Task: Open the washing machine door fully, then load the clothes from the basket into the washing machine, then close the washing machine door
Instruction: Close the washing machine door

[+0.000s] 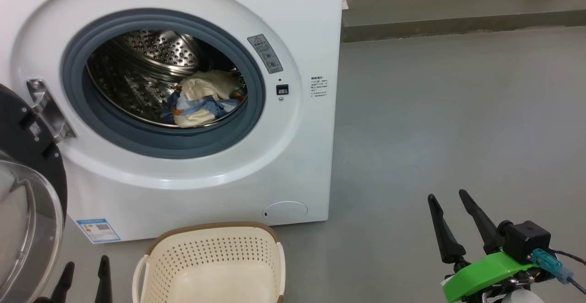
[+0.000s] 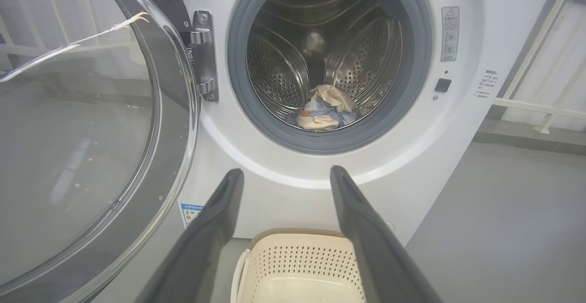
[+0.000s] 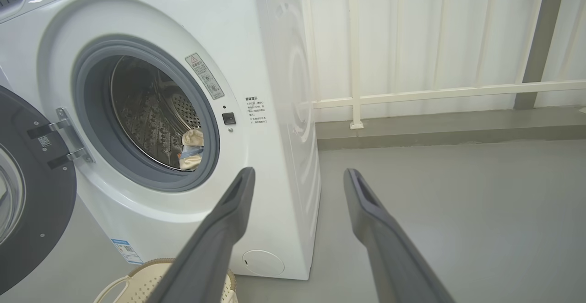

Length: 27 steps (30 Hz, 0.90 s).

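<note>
Grey concrete floor (image 1: 435, 110), washing machine (image 1: 311, 19) standing on it. Clothes (image 1: 201, 99) lie low in its drum. The basket (image 1: 215, 252) just in front of the machine looks empty. Washing machine door (image 1: 32, 179) hangs wide open on the machine's left. Left gripper (image 1: 87, 261) is low in front by the door, right gripper (image 1: 447, 194) well off the machine's right. Both have fingers apart and hold nothing. I judge loading done. Next I push the door round until it latches.

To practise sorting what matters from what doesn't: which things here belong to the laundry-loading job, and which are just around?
Job: washing machine, door, clothes, basket.
Just around: white railing, concrete kerb.
</note>
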Motion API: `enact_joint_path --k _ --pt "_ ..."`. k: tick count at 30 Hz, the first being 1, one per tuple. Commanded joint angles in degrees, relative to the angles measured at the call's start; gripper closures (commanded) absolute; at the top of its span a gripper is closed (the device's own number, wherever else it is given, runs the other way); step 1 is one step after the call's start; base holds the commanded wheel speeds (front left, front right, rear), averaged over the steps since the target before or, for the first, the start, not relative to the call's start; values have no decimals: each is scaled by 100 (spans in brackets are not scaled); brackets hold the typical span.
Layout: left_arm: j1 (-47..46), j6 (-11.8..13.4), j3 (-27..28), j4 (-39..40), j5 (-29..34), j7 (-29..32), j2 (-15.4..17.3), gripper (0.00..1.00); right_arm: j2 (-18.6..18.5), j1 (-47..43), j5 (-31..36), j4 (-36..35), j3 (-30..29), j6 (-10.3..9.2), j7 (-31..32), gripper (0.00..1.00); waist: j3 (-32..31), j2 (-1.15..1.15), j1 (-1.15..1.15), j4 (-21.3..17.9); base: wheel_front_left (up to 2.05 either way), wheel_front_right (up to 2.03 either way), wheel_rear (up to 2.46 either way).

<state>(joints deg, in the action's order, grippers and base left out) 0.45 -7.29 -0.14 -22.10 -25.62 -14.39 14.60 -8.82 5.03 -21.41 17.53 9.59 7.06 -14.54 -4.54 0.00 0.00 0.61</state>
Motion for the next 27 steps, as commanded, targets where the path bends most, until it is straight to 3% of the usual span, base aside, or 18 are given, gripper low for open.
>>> enact_joint_path --k 1,27 --pt "-163 -18 200 173 63 -61 133 0 -78 80 -39 -115 125 43 -46 0 -2 0 0 2 0 0 0" --pt "-177 -19 209 159 101 -61 107 0 -53 58 -65 -113 91 43 -46 0 -52 0 0 53 0 0 0"
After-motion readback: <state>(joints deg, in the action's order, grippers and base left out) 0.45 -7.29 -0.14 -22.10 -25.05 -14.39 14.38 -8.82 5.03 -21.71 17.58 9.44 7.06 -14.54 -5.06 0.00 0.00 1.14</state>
